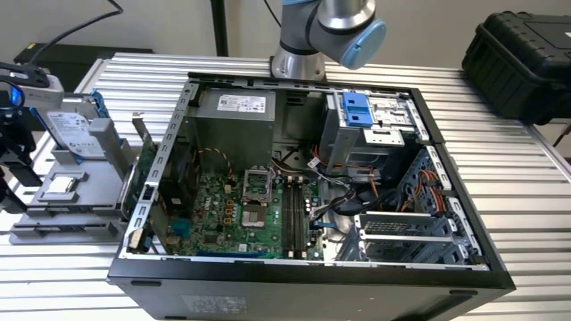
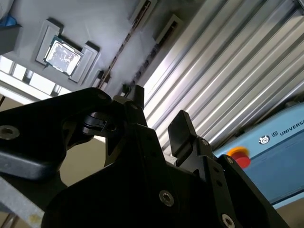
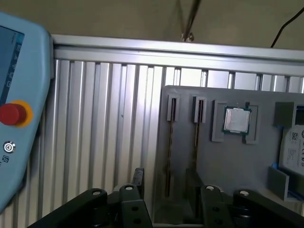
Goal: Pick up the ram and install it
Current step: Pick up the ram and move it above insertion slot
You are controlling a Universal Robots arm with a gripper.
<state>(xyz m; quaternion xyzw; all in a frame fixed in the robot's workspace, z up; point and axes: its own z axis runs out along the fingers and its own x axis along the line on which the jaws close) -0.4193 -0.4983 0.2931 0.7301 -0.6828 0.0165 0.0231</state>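
Observation:
Two ram sticks stand on edge in slots of a grey holder (image 3: 228, 166). In the first wrist view one ram (image 3: 168, 156) runs in line with the gap between my fingers, and the other ram (image 3: 196, 135) lies just beside it. My gripper (image 3: 164, 179) is open above the holder's slotted end with nothing between its fingers (image 3: 137, 176). The second wrist view shows the gripper (image 2: 159, 107) open, with a ram (image 2: 128, 40) as a thin dark line beyond it. In the exterior view the gripper (image 1: 11, 160) hangs at the far left over the holder (image 1: 98, 180).
The holder also carries a processor chip (image 3: 236, 119) and a silver hard drive (image 1: 73, 132), with a green card (image 1: 143, 170) at its side. The open computer case (image 1: 303, 194) fills the table's middle. A blue pendant (image 3: 19, 109) lies near the holder. A black box (image 1: 522, 60) stands at the exterior view's right.

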